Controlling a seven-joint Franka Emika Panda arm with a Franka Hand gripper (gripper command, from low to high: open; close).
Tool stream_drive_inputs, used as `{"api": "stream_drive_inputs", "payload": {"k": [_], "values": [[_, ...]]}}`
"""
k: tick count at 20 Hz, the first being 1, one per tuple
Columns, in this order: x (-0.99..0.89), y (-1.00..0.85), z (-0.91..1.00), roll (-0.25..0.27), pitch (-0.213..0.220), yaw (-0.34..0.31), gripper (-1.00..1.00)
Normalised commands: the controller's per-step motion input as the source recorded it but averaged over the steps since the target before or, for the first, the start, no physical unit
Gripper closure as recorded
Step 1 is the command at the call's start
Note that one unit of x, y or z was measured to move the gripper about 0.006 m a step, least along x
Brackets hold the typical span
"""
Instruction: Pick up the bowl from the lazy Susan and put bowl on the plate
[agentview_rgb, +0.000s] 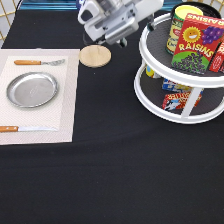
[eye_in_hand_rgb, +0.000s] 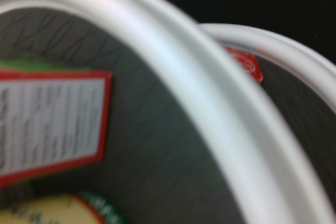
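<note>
The white two-tier lazy Susan (agentview_rgb: 182, 80) stands at the exterior view's right; its white rim (eye_in_hand_rgb: 217, 115) and dark grey shelf fill the wrist view. On its top tier stand a yellow-lidded can (agentview_rgb: 182, 22) and a red raisins box (agentview_rgb: 199, 44). The black bowl's rim shows behind the can. The silver plate (agentview_rgb: 32, 89) lies empty on a pale placemat at the left. My gripper (agentview_rgb: 113, 42) hangs at the top centre, just left of the lazy Susan's top tier and right of a wooden disc. It looks open and holds nothing.
The round wooden disc (agentview_rgb: 95, 55) lies to the left of the gripper's fingers. A fork (agentview_rgb: 39, 62) and a knife (agentview_rgb: 25, 129) flank the plate on the placemat (agentview_rgb: 65, 100). Small packets (agentview_rgb: 175, 100) sit on the lazy Susan's lower tier. A black cloth covers the table.
</note>
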Motion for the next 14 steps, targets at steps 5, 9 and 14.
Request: {"api": "stream_drive_inputs", "payload": {"k": [5, 9, 14], "values": [[-0.87, 0.28, -0.02, -0.076, -0.089, 0.000, -1.00], [-0.64, 0.43, -0.18, -0.076, -0.099, -0.047, -1.00], [-0.53, 0.42, -0.28, -0.069, -0.096, -0.048, -1.00]]}}
